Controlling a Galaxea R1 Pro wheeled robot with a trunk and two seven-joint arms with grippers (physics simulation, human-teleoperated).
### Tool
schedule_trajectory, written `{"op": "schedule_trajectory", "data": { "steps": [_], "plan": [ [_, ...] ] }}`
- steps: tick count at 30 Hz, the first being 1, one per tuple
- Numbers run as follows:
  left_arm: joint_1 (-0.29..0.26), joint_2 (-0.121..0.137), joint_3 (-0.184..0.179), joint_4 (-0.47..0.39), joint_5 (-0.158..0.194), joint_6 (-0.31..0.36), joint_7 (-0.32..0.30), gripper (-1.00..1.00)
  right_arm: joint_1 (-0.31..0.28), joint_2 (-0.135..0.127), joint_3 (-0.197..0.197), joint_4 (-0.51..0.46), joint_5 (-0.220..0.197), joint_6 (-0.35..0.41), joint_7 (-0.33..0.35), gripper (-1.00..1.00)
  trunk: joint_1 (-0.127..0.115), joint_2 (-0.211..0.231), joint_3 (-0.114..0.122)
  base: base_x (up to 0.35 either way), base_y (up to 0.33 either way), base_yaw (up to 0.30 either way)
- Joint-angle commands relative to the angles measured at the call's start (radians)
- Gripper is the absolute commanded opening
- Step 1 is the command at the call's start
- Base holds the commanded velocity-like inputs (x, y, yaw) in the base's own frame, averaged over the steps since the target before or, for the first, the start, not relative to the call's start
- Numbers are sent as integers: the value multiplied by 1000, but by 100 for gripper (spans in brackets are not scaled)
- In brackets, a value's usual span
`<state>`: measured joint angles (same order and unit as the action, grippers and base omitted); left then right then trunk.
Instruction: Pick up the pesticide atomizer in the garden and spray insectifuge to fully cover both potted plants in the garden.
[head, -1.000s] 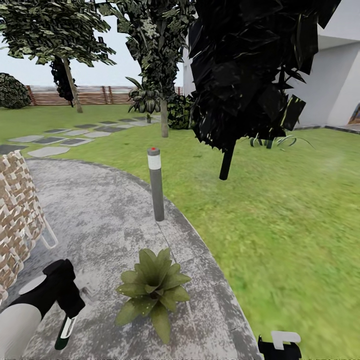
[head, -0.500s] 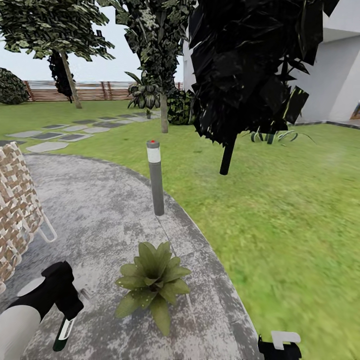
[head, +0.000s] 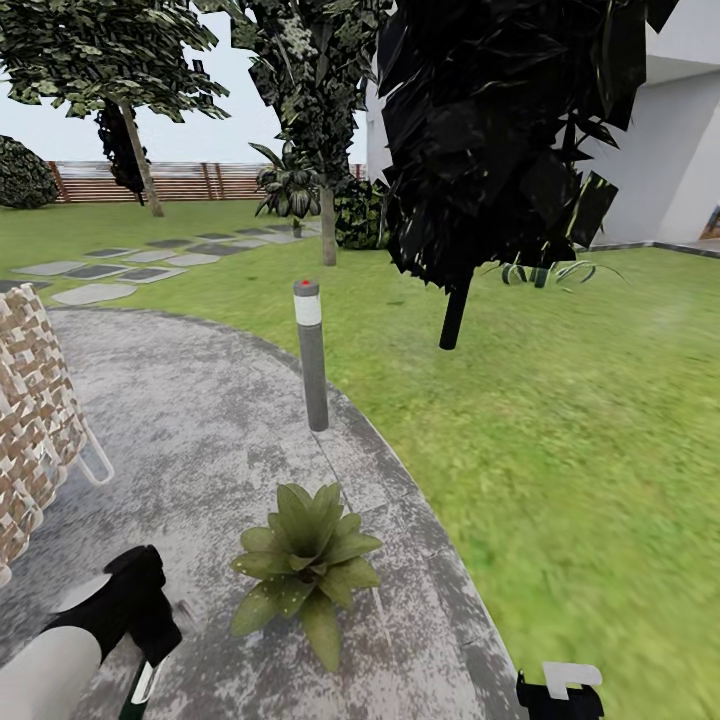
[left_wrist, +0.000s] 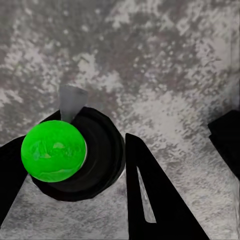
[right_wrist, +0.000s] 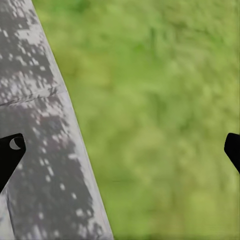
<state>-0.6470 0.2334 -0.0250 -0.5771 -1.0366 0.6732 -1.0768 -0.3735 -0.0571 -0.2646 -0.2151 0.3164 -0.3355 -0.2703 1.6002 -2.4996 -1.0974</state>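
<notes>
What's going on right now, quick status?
Left gripper shut on atomizer, above paving. Right gripper open, empty, over patio edge and lawn. One potted plant just ahead on patio. Bollard light behind it, not blocking.

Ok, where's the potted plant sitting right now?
In the head view the potted plant sits low and centre on the grey patio, near its edge with the lawn, in front of the grey bollard light and right of the left gripper.

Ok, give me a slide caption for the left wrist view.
Left gripper holding the green-capped atomizer above the mottled grey patio.
</notes>
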Motion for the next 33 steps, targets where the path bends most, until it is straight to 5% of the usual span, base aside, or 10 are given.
{"op": "schedule_trajectory", "data": {
  "steps": [1, 6, 11, 21, 25, 28, 33],
  "plan": [
    [0, -10, -2, -3, -7, 6, -6, -100, -1, 0, -7, 1, 10, -4, -2, 100, 0, 0, -1, 0, 0, 0],
    [0, -30, -2, -4, -8, 5, -5, -100, -1, 0, -7, 0, 10, -4, -3, 100, 0, 0, -1, 0, 0, 0],
    [18, -15, 3, 8, -8, 1, -3, -100, -1, 0, -7, 0, 10, -4, -3, 100, 0, 0, -1, 0, 0, 0],
    [60, -20, 15, -2, -7, -25, 89, -100, -1, 0, -7, 0, 10, -4, -3, 100, 0, 0, -1, 0, 0, 0],
    [39, -23, 12, -7, -7, -17, 54, -100, -1, 0, -7, 0, 10, -3, -3, 100, 0, 0, -1, 0, 0, 0],
    [-25, -23, 8, -18, -18, -12, -32, -100, -1, 0, -8, 0, 10, -3, -3, 100, 0, 0, -1, 0, 0, 0],
    [-101, -22, 3, -22, -23, -8, -64, -100, -1, 0, -8, -1, 10, -4, -3, 100, 0, 0, -1, 0, 0, 0]
  ]
}}
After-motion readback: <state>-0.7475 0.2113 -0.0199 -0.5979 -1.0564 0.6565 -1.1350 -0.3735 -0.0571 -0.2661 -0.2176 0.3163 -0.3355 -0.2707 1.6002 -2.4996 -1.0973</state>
